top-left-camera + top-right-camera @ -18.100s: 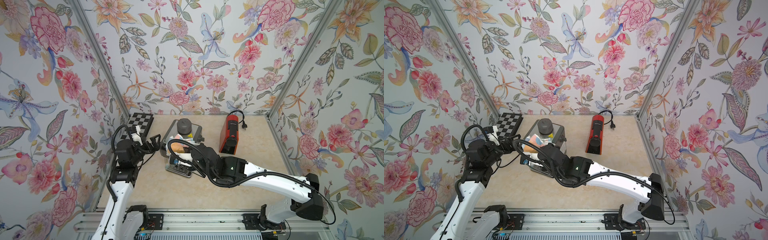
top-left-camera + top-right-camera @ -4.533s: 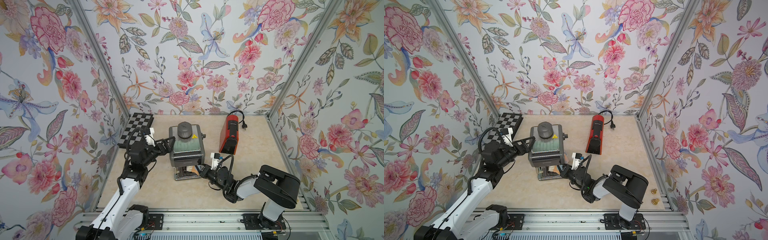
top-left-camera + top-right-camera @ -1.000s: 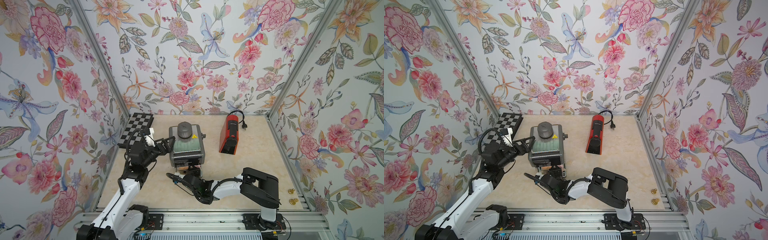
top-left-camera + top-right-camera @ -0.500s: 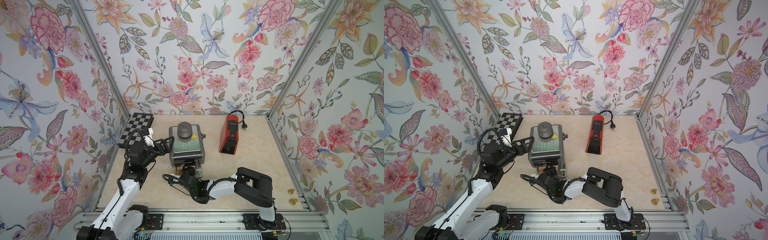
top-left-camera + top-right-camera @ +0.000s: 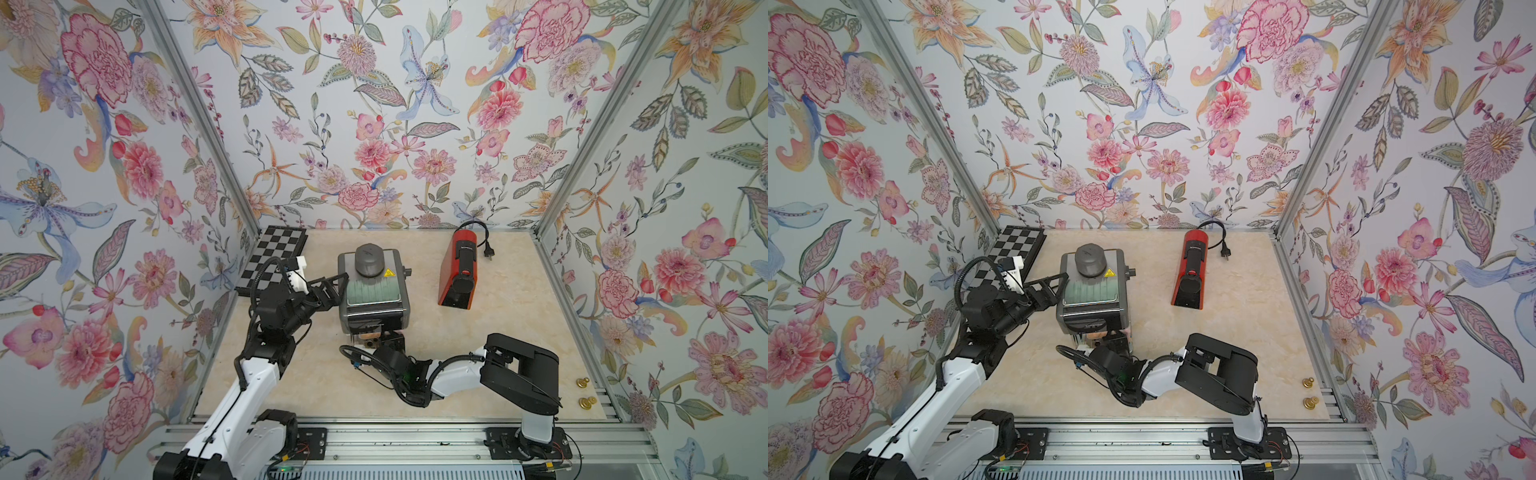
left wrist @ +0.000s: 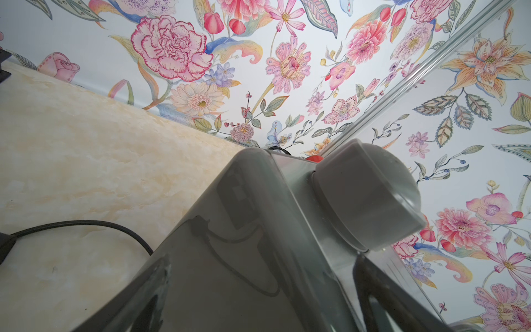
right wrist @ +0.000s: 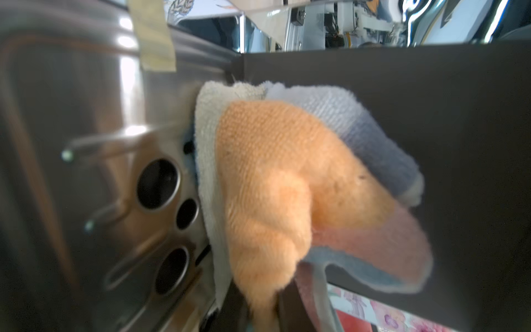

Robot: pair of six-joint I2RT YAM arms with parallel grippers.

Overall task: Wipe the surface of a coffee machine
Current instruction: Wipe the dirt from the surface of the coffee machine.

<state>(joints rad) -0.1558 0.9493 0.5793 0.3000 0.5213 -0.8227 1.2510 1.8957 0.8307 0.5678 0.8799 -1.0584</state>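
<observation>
Right wrist view puts the striped terry cloth (image 7: 287, 178) flat against the brushed-steel front of the grey espresso machine (image 7: 51, 115), beside three round holes. The right gripper (image 5: 380, 344) is clamped tight on the cloth's bunched end. In both top views this contact hides under the machine's overhang, with only a peach sliver showing.

Those views give the layout instead. The machine stands just 11 o'clock of the table's (image 5: 519, 316) middle, a red capsule machine (image 5: 458, 274) sits at 2 o'clock, and a chessboard (image 5: 274, 257) lies at 10 o'clock. The right arm reaches in from the machine's 6 o'clock. The left gripper (image 5: 329, 289) sits at its 9 o'clock, jaws spread wide and holding nothing, tips seemingly against the casing. Left wrist view alone shows a black cord (image 6: 86, 222) trailing on the table by the machine's side.

As I judge the risks, the cloth could catch on a hole or the thin rods and pull out of the pinch. A hard push could slide the machine toward 12 o'clock, since the left jaws brace only one side. The cord might also snag.
</observation>
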